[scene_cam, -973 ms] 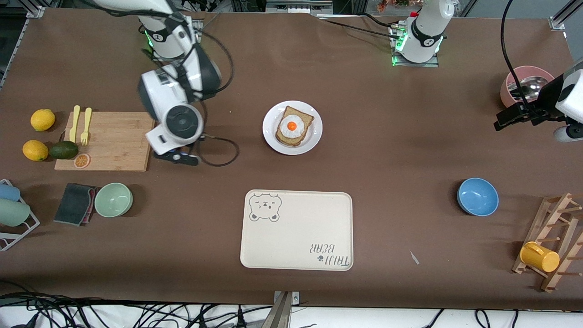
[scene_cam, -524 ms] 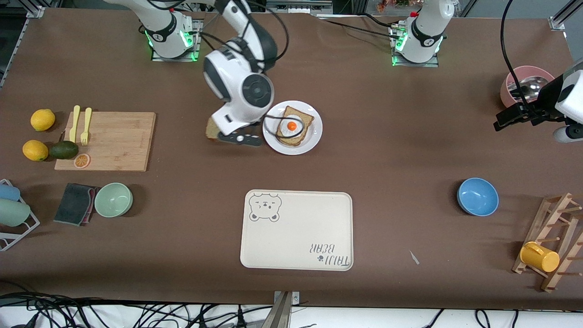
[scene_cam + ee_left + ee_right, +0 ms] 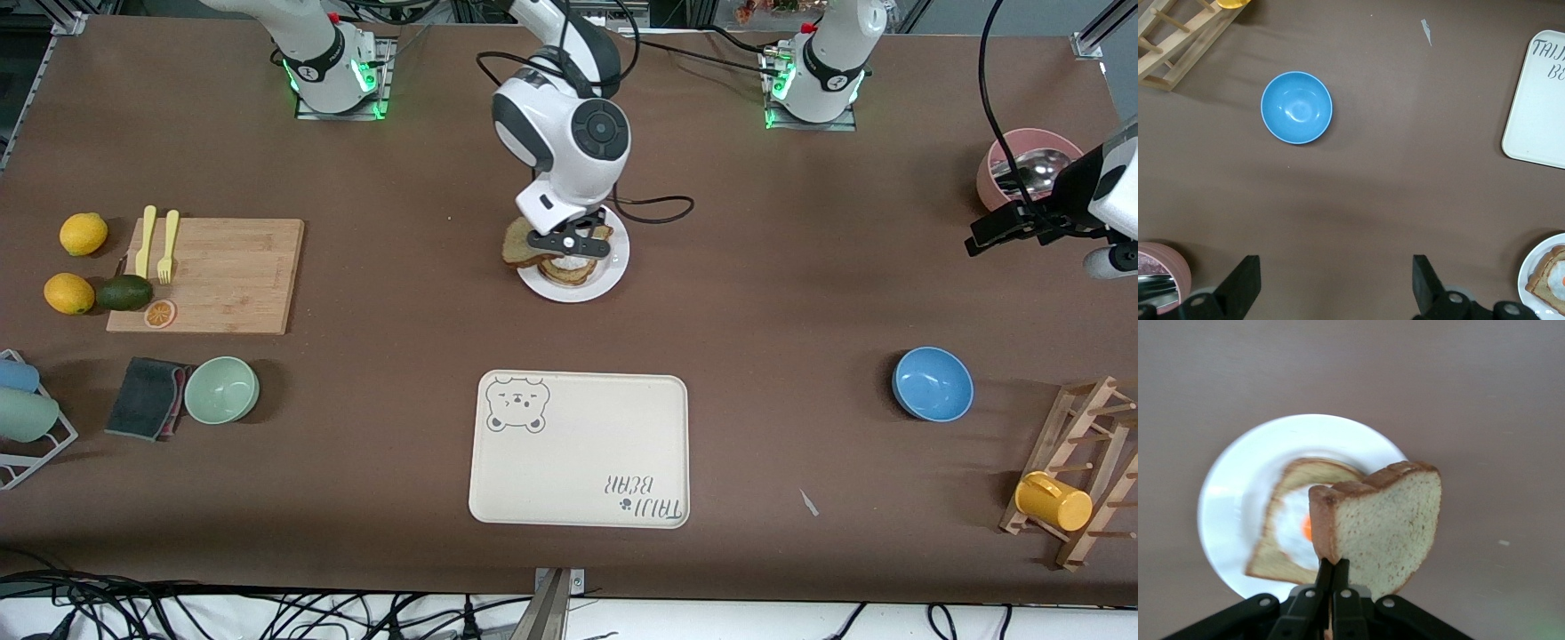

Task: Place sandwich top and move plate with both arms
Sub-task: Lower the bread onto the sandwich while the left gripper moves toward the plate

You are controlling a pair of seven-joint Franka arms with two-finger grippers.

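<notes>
Wrist-only: egg (image 3: 1298, 523) under sandwich top (image 3: 1381, 523)

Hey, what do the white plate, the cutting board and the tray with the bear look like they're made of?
The plate: probably glazed ceramic or melamine, plain white and smooth with a soft sheen. The cutting board: wood or bamboo, with light tan grain lines and a matte look. The tray: likely matte plastic or a bamboo-fibre blend, an even cream with a printed bear and lettering and rounded molded corners.

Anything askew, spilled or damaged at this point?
Nothing spilled or damaged. The sandwich top hangs tilted in the shut right end effector over the plate; that is mid-placement.
</notes>
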